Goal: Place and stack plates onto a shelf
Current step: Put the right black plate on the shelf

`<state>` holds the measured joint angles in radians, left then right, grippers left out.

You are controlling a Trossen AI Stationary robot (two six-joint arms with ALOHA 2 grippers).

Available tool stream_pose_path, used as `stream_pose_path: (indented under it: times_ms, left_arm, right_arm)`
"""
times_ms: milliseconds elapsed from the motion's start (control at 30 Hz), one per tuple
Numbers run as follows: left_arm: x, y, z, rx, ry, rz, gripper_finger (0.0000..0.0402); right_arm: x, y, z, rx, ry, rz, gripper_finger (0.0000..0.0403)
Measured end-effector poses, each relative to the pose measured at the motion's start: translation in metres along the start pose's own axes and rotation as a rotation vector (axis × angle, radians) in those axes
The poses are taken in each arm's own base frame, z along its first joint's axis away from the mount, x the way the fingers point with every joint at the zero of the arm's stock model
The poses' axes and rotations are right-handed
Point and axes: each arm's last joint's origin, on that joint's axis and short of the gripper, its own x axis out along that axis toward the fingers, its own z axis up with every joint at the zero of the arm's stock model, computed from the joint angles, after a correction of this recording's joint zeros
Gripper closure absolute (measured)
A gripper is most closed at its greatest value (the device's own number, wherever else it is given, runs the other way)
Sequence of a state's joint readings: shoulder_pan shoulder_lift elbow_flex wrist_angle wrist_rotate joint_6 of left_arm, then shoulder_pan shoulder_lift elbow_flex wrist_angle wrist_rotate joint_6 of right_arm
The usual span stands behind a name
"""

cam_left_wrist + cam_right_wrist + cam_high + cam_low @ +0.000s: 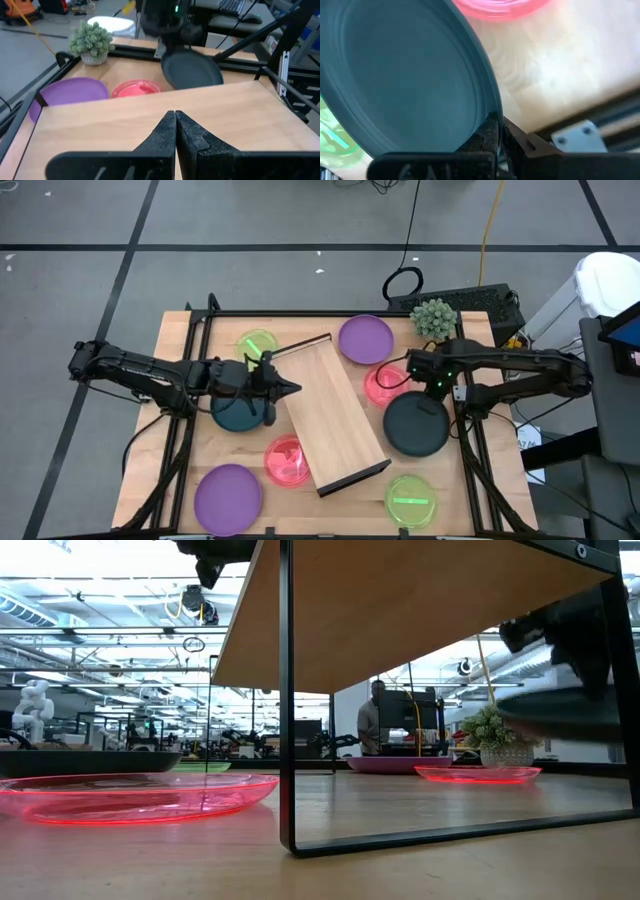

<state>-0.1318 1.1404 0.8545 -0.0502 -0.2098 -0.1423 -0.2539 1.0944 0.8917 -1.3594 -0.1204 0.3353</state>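
Note:
The shelf (335, 415), a light-wood board on dark legs, stands slantwise at mid-table. My right gripper (427, 387) is to its right, shut on a large dark teal plate (415, 425), which fills the right wrist view (405, 75). My left gripper (175, 127) is shut and empty at the shelf's left long edge (296, 388), a little above the board. A second dark plate (238, 412) lies under the left arm. Two purple plates (365, 338) (228, 495), two green plates (257, 343) (412, 500) and two pink plates (287, 460) (383, 385) lie flat on the table. My right gripper pinches the dark teal plate's rim (487, 107) between its two fingers (485, 137), on the side toward the table's far edge. The fingers come from above, pointing down. The plate (565, 712) is lifted clear of the table beside the shelf's right leg.
A small potted plant (435, 317) stands at the far right corner. Dark frame rails (200, 330) run along the table's sides. The pink plate (135, 90) lies just beside the held plate. A person (372, 720) stands in the room behind.

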Motion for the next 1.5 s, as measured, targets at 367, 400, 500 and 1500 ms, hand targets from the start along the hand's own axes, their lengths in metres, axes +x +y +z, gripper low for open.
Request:
stream_pose_path:
  times_ms: [367, 400, 500, 1500]
  left_arm:
    - [-0.001, 0.001, -0.011, -0.123, 0.112, 0.010, 0.0400]
    - [-0.001, 0.000, -0.012, -0.129, 0.128, 0.004, 0.0400]
    - [-0.003, -0.003, -0.018, -0.115, 0.179, -0.009, 0.0400]
    - [-0.003, -0.079, -0.057, 0.131, 0.349, -0.249, 0.0400]
  right_arm:
    - [-0.053, 0.001, -0.009, 0.107, -0.037, -0.063, 0.0403]
    - [-0.057, 0.002, -0.010, 0.115, -0.047, -0.061, 0.0403]
    - [-0.069, 0.003, -0.011, 0.150, -0.100, -0.037, 0.0403]
    - [-0.091, -0.009, -0.013, 0.292, -0.232, 0.032, 0.0403]
